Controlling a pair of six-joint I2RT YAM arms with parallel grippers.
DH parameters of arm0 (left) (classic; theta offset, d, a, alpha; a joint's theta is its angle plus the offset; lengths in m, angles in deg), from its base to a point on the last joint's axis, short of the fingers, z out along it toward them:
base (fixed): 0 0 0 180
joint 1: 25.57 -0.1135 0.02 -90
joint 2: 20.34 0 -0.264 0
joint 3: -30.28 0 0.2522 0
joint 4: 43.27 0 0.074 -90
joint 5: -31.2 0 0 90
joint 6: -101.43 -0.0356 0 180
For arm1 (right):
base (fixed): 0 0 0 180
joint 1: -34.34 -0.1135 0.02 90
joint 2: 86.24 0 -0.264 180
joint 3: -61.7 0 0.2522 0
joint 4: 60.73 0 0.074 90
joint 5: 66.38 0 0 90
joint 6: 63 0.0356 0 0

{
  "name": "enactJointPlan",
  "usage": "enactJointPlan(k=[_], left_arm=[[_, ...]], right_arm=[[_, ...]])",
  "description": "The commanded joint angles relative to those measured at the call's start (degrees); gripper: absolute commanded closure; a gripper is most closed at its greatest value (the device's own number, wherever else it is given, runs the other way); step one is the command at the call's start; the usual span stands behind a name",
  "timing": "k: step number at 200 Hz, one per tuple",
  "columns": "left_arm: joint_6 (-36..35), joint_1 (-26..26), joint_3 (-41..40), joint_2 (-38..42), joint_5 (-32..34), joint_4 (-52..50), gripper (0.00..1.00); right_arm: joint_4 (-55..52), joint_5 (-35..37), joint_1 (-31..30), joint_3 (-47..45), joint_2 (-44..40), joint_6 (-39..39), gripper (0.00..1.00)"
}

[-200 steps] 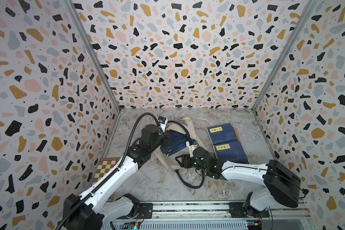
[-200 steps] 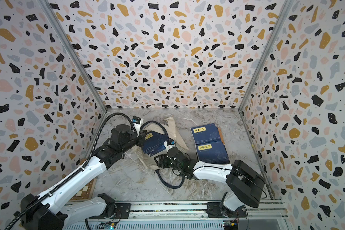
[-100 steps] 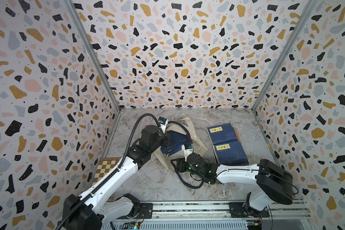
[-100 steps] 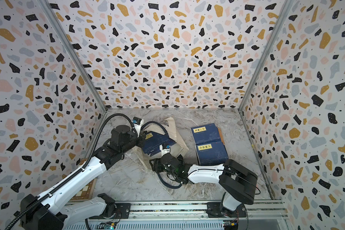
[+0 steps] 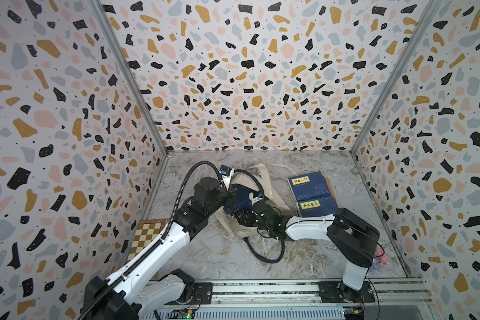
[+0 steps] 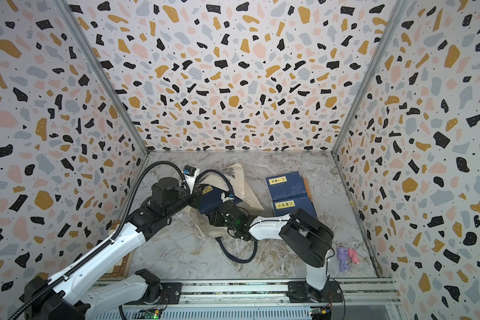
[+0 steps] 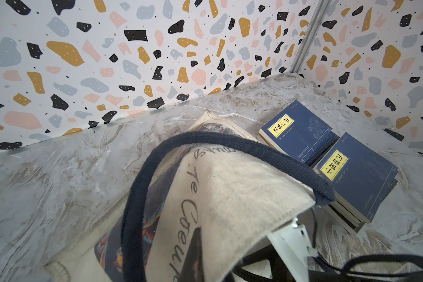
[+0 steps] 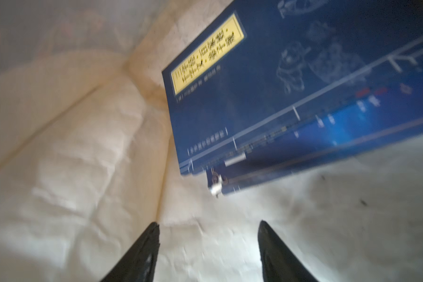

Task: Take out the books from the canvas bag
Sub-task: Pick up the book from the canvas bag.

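Pinching one canvas bag (image 7: 230, 195): left fingers (image 7: 193, 256); right fingers (image 8: 142, 254) spread near one book (image 8: 303, 97); two stacks (image 5: 309, 184) outside.

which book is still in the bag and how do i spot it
Find the cream canvas bag lying in the middle of the marble table. In its open mouth lies a navy book with a yellow label. Unlike the two matching books out on the table beside it, this one has canvas around it.
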Motion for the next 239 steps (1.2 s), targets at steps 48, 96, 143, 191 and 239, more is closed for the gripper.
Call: enactJointPlan(k=[48,96,143,191,239], left_arm=[[-1.67,1.01,-1.55,4.03,-3.14,10.01,1.00],[-2.40,1.51,-2.33,4.73,-5.14,11.48,1.00],[-2.40,1.71,-2.35,4.80,-6.38,11.80,1.00],[-2.42,1.75,-2.06,4.34,-6.26,11.26,1.00],[-2.83,1.98,-2.22,4.61,-5.91,11.10,1.00]], right_arm=[[-2.92,0.24,2.71,4.27,4.99,7.94,0.36],[-2.03,1.87,3.27,8.17,6.18,5.30,0.39],[0.76,1.62,3.94,7.22,4.82,5.03,0.41],[0.87,0.68,3.93,6.10,3.98,7.13,0.41],[4.84,-0.36,4.72,4.88,5.24,8.87,0.43]])
